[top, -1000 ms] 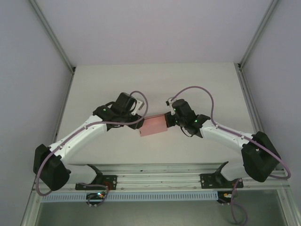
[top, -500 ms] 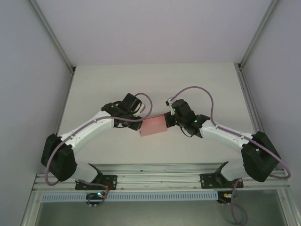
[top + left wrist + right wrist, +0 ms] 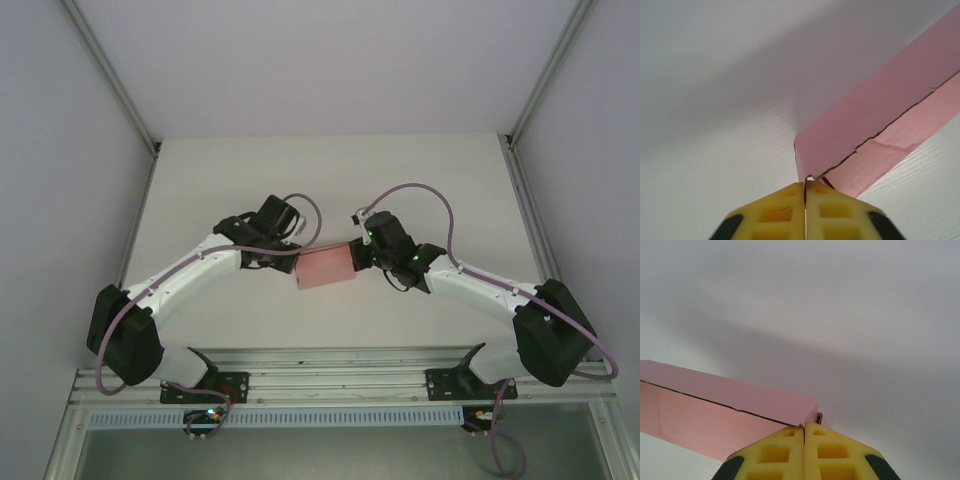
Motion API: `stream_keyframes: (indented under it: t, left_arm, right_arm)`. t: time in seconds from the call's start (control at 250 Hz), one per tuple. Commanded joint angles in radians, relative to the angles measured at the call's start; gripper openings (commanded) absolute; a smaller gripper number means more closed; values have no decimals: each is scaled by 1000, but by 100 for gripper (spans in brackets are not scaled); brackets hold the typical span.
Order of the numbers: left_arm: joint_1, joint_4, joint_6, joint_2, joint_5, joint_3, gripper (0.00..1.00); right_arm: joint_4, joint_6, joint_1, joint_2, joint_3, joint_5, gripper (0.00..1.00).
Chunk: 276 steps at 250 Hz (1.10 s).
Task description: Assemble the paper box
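Observation:
The paper box (image 3: 328, 267) is a small, shallow, pale pink rectangle in the middle of the white table, held between both arms. My left gripper (image 3: 299, 262) is at its left end. In the left wrist view the yellow fingers (image 3: 785, 210) are shut, pinching a thin card edge at the box corner (image 3: 880, 110). My right gripper (image 3: 358, 254) is at the right end. In the right wrist view it is shut (image 3: 804, 427) on the box's end wall, and the pink side (image 3: 715, 415) runs off to the left.
The white table (image 3: 330, 180) extends behind the box to the back wall. Aluminium posts (image 3: 152, 145) stand at the back corners, and a metal rail (image 3: 330, 385) runs along the near edge by the arm bases. Purple cables loop over both wrists.
My left gripper has closed on the box's left end, and the left arm's elbow has swung inward. The right arm and the box have stayed put.

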Motion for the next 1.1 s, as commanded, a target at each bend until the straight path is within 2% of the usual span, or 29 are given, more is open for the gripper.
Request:
stream_keyframes:
  t: [0.0,0.22,0.471,0.687,0.803,0.915,1.03,1.098]
  left_arm:
    - [6,-11,-19,13,15,39,0]
    - [34,-84,-162,61,76,106,0]
    - [128,-22,-351,43,314,46,0]
    - [158,-20,-405,56,430,81,0]
    - [157,-68,-382,64,348,98,0]
    - [151,-60,-353,59,317,63,0]
    - [112,-54,-289,50,173,21,0]
    - [90,-26,-277,45,160,-8,0]
  right_arm:
    - [-88,2,18,19,-3,20,0]
    - [-128,10,71,23,20,181,0]
    - [-188,128,122,46,38,302,0]
    - [-169,140,148,47,32,303,0]
    - [-159,135,152,40,25,320,0]
    - [-144,130,152,29,10,324,0]
    - [-86,107,153,18,-29,321,0]
    - [-44,92,154,19,-54,322,0]
